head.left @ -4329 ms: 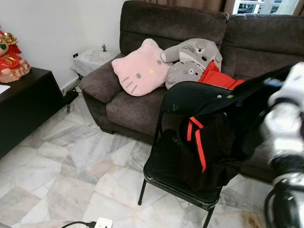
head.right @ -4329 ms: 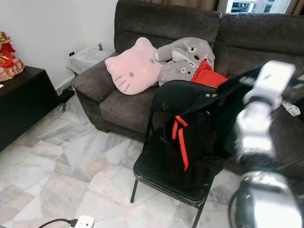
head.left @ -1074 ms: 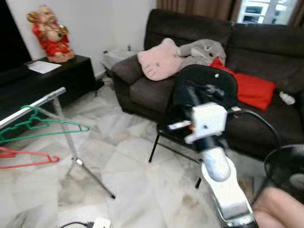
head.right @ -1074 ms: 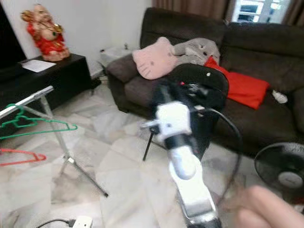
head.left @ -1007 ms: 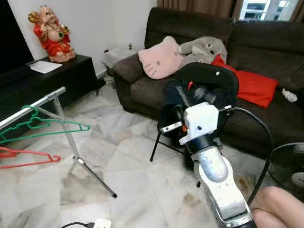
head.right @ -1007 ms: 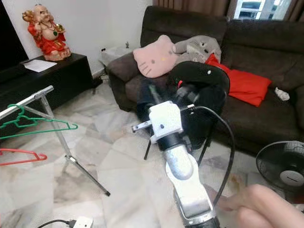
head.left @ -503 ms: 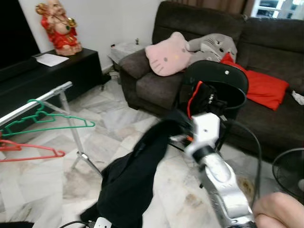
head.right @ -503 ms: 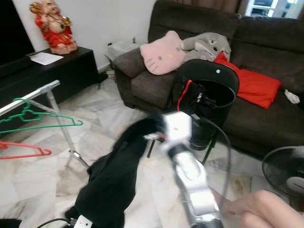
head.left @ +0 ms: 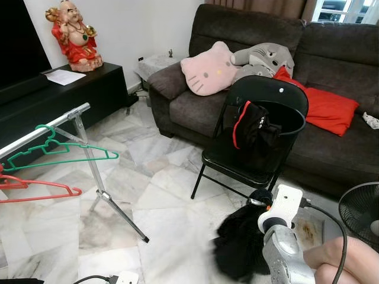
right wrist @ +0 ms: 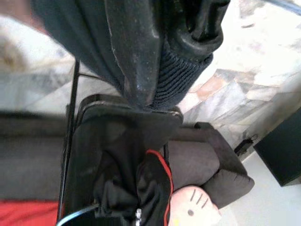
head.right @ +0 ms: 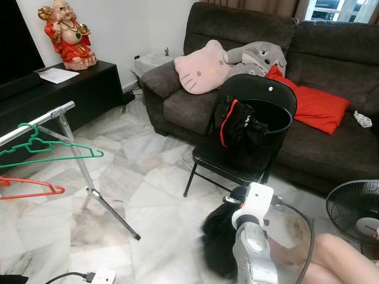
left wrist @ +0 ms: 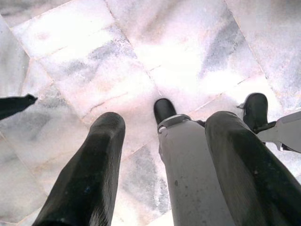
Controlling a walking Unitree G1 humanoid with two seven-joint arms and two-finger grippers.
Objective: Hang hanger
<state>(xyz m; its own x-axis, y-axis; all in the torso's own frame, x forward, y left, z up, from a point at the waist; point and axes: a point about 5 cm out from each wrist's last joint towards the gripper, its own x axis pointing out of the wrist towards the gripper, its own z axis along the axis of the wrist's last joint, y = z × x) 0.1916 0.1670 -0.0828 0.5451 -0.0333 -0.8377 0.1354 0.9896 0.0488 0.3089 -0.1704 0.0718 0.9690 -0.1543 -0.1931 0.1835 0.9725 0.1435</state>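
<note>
A green hanger [head.left: 65, 155] and a red hanger [head.left: 41, 184] hang on a metal rack rail [head.left: 44, 127] at the left. My right gripper [head.left: 259, 205] is low by the floor in front of the chair, shut on a bunched black garment [head.left: 240, 242]. In the right wrist view the fingers [right wrist: 136, 47] pinch its dark knit edge [right wrist: 181, 70]. A second black garment with red trim [head.left: 251, 127] lies on the black folding chair [head.left: 278, 94]. My left gripper [left wrist: 164, 120] hangs open over the marble floor, nothing between its fingers.
A dark sofa [head.left: 331, 47] with a pink cushion [head.left: 207, 68], grey plush toys and a red cushion stands behind the chair. A person's leg [head.left: 343, 260] and a fan [head.left: 361, 213] are at the lower right. A black cabinet [head.left: 59, 97] stands left; a white part of my left arm shows at the bottom edge.
My right arm has swung down and to the right, carrying the black garment from mid-height to just above the floor by the chair. The hangers on the rack have not moved.
</note>
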